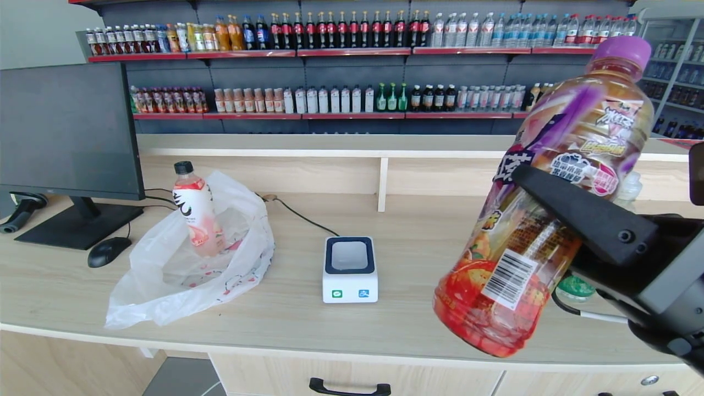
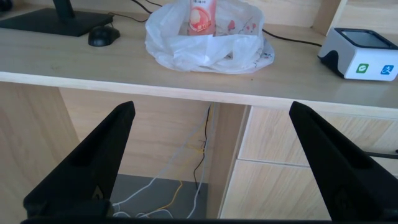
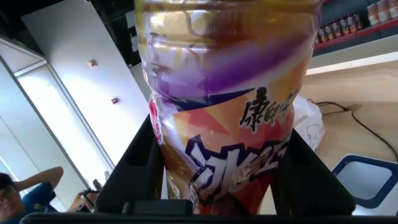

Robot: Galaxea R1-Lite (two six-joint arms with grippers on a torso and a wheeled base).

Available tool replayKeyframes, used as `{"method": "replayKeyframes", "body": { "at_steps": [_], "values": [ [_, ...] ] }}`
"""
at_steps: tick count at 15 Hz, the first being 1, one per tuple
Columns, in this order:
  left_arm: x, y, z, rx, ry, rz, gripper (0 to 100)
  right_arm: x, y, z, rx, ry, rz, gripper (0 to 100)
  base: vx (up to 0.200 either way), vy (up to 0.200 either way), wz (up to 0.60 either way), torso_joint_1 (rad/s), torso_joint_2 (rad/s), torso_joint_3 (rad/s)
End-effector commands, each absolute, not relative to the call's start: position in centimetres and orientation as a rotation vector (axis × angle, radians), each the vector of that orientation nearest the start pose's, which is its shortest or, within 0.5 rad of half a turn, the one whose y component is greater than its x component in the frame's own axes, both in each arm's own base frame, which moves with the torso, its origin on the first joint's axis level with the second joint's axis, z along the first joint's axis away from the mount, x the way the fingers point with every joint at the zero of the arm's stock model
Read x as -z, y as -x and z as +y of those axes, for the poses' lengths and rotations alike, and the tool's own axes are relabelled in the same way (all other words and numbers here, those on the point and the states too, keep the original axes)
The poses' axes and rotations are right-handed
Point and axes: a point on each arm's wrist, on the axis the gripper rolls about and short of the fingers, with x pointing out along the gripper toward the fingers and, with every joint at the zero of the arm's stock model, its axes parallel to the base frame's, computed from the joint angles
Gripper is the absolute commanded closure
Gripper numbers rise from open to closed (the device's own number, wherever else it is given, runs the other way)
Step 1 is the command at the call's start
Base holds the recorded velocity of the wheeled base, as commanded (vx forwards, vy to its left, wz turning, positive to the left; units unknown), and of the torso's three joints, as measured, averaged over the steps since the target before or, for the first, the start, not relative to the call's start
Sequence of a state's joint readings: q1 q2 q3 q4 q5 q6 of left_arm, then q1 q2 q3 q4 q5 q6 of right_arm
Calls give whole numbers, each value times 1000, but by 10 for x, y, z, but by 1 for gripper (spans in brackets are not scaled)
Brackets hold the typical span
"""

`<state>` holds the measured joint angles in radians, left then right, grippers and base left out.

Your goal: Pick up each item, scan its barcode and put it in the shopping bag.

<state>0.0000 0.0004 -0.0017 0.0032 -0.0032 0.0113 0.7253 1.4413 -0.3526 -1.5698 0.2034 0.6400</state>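
Above the right side of the table [image 1: 418, 231], my right claw [image 3: 227, 180] is clenched round the tilted purple-capped bottle [image 1: 561, 165] — barcode [image 1: 509, 279] faces me, not the scanner [image 1: 350, 268]; unrotated, I judge the scan misses.

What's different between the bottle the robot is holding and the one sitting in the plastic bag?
The held bottle has a purple cap and reddish drink; the bagged bottle has a black cap and pale pink drink. The held bottle hangs tilted in the right gripper; the bagged bottle stands upright in the white bag. Both are capped plastic drink bottles.
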Motion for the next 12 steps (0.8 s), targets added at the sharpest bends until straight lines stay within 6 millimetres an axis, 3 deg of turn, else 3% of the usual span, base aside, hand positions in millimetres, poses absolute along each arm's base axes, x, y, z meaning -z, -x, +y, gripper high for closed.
{"method": "replayKeyframes", "body": {
  "at_steps": [1,12],
  "values": [
    [-76,23,0,3,-11,2,0,-225,-146,136,-1040,-709,-174,100,0,0,0,0,0,0],
    [-76,23,0,3,-11,2,0,-214,-150,140,-1072,-640,-137,100,0,0,0,0,0,0]
  ]
}}
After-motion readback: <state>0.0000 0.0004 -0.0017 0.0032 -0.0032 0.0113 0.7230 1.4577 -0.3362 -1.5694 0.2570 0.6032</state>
